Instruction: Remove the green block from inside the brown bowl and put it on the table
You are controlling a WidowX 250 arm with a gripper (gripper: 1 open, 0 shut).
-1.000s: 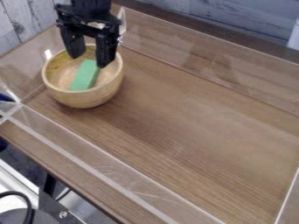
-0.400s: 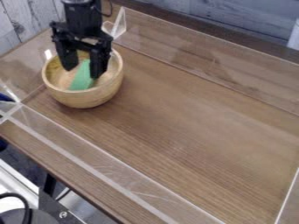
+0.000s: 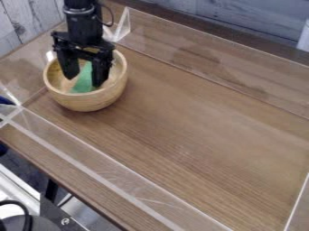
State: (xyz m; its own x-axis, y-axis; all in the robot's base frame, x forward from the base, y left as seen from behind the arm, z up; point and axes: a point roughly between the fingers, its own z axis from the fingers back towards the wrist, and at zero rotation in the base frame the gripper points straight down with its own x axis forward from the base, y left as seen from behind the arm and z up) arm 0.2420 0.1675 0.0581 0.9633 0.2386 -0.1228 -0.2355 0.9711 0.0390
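stage: reach, nothing lifted yet | my claw (image 3: 85,71): fingers spread wide, gripping nothing; hung inside the brown bowl (image 3: 107,94), upper left of frame | green block (image 3: 82,82): lay in the bowl between my fingers | left: grasp, lift, set on table (image 3: 205,126)

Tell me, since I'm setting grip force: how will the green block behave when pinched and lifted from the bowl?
The green block looks like a rigid, flat-sided bar, so it should hold its shape and probably won't roll. Being small, it's likely light. It lies slanted against the bowl's curved wall, so it may pivot or slide as the open tool closes on it.
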